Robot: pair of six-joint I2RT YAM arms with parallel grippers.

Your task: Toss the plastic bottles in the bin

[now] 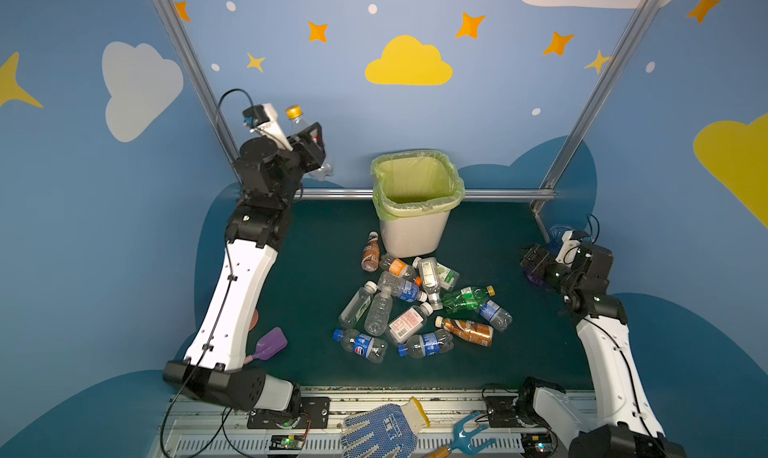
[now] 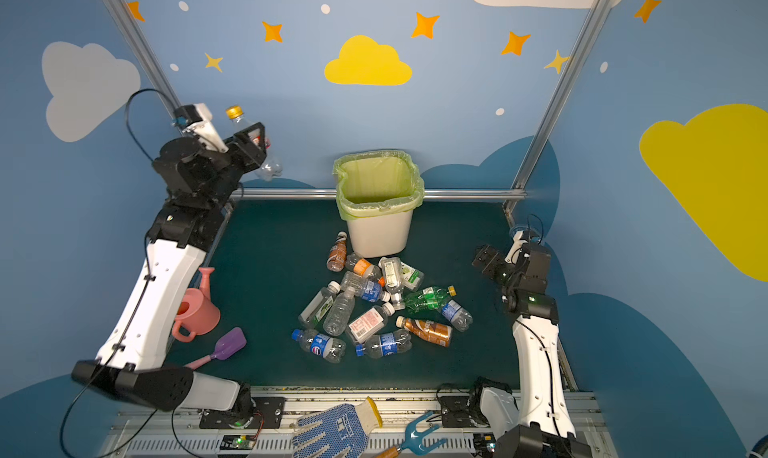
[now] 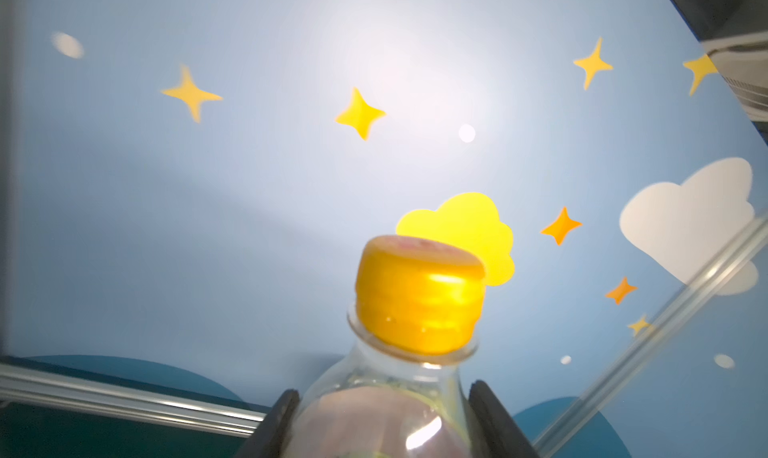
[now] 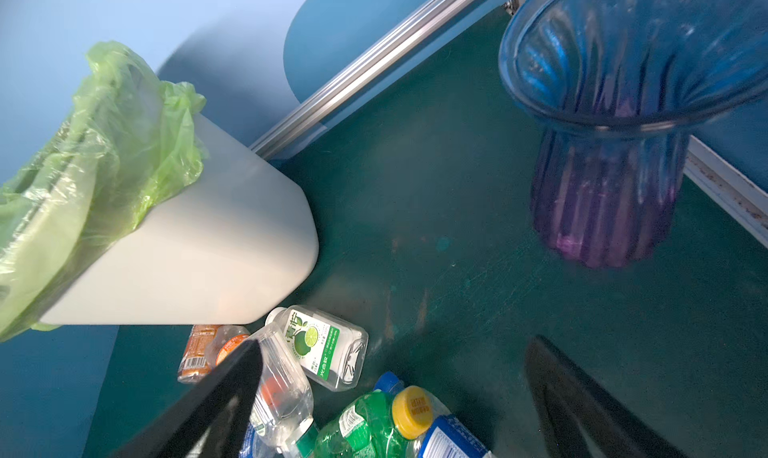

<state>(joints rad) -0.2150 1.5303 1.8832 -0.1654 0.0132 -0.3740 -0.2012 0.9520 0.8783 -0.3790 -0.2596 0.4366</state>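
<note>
Clear glossy plastic bottles [image 1: 409,306]; matt white bin [image 1: 415,237]; scuffed green mat [image 1: 311,277].

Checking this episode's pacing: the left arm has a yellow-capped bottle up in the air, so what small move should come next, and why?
Probably swing the left gripper rightward until it is over the open bin. Its jaws grip the yellow-capped bottle, raised high but well left of the bin, so releasing now would likely miss.

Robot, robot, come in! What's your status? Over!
Left end effector shut on yellow-capped bottle, held high left of bin. Right end effector open, empty. Bottle pile on table before bin. Nothing blocking the drop.
</note>
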